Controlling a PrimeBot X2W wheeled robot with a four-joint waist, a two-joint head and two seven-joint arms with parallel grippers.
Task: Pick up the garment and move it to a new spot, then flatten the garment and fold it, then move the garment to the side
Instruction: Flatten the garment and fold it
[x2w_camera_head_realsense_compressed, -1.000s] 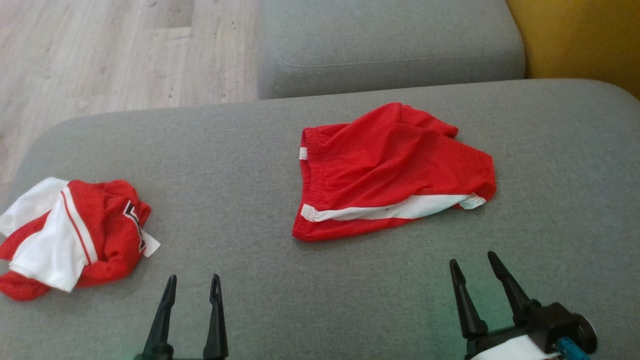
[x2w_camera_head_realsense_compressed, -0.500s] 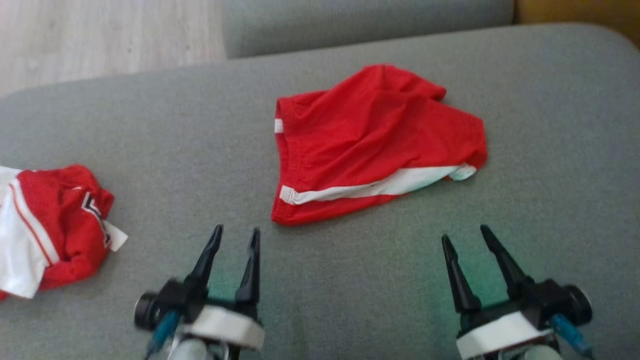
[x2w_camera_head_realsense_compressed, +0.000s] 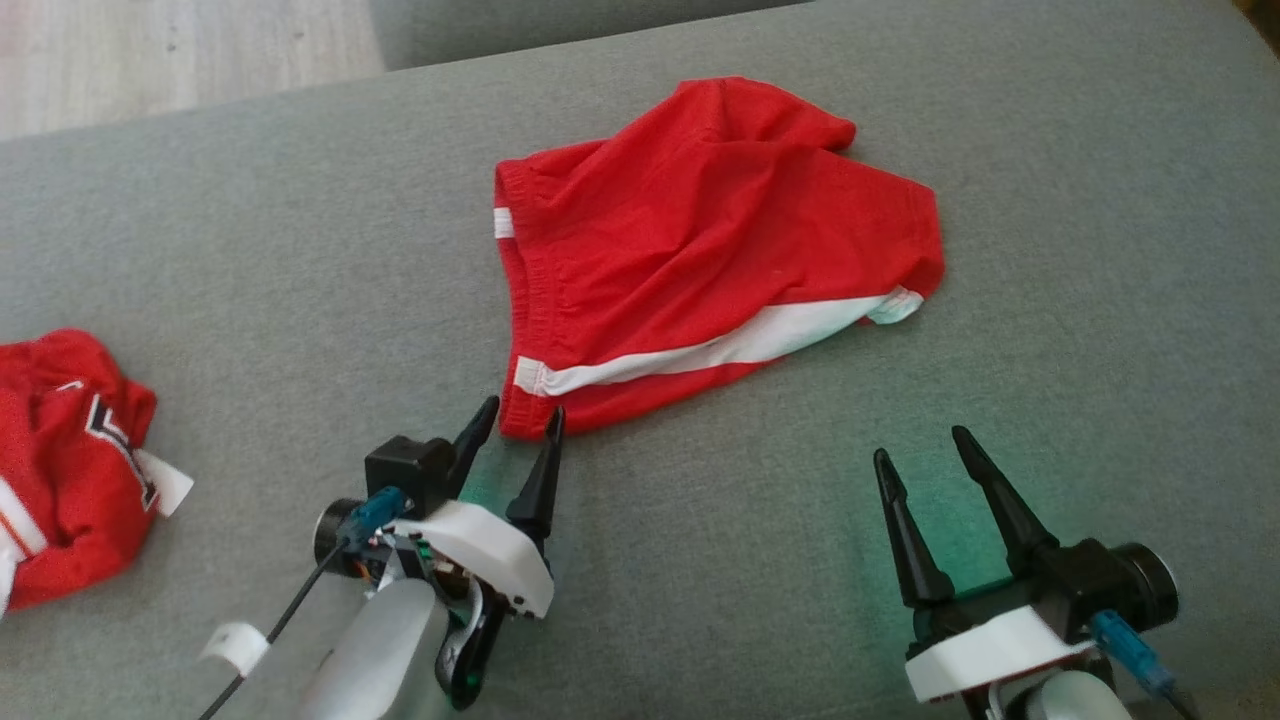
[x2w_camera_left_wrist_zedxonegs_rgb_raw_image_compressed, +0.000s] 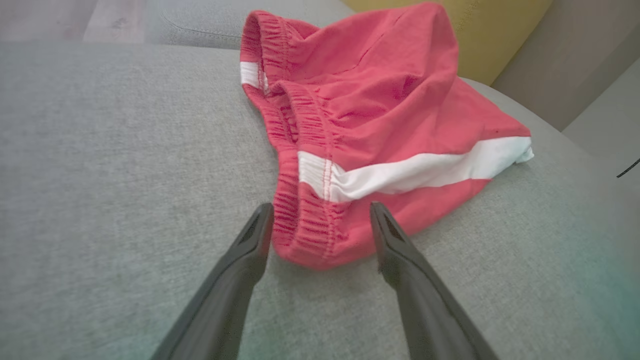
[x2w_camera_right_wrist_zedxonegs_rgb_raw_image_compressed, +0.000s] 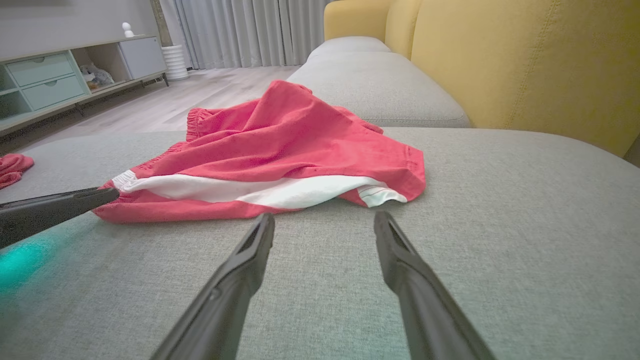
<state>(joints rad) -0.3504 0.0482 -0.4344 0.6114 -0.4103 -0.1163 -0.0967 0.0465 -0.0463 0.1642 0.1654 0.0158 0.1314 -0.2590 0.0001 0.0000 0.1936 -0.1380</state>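
Observation:
The garment (x2w_camera_head_realsense_compressed: 700, 230), red shorts with a white side stripe and an elastic waistband, lies rumpled on the grey cushion (x2w_camera_head_realsense_compressed: 250, 250). My left gripper (x2w_camera_head_realsense_compressed: 522, 410) is open, its two fingertips standing on either side of the near waistband corner. In the left wrist view the garment (x2w_camera_left_wrist_zedxonegs_rgb_raw_image_compressed: 375, 115) bulges between the spread fingers of that gripper (x2w_camera_left_wrist_zedxonegs_rgb_raw_image_compressed: 320, 207), ungripped. My right gripper (x2w_camera_head_realsense_compressed: 920, 445) is open, a short way in front of the striped hem, with nothing between its fingers. The right wrist view shows the garment (x2w_camera_right_wrist_zedxonegs_rgb_raw_image_compressed: 280, 145) beyond this gripper (x2w_camera_right_wrist_zedxonegs_rgb_raw_image_compressed: 324, 216).
A second red and white garment (x2w_camera_head_realsense_compressed: 70, 460) lies crumpled at the cushion's left end. Behind the cushion are another grey seat (x2w_camera_right_wrist_zedxonegs_rgb_raw_image_compressed: 370, 85) and a yellow sofa back (x2w_camera_right_wrist_zedxonegs_rgb_raw_image_compressed: 525, 60). Wood floor (x2w_camera_head_realsense_compressed: 150, 50) lies beyond the far left edge, with a low cabinet (x2w_camera_right_wrist_zedxonegs_rgb_raw_image_compressed: 50, 75) further off.
The head camera has tipped down and shifted. My left arm has reached forward and right until its fingertips flank the waistband corner. The right gripper has barely moved.

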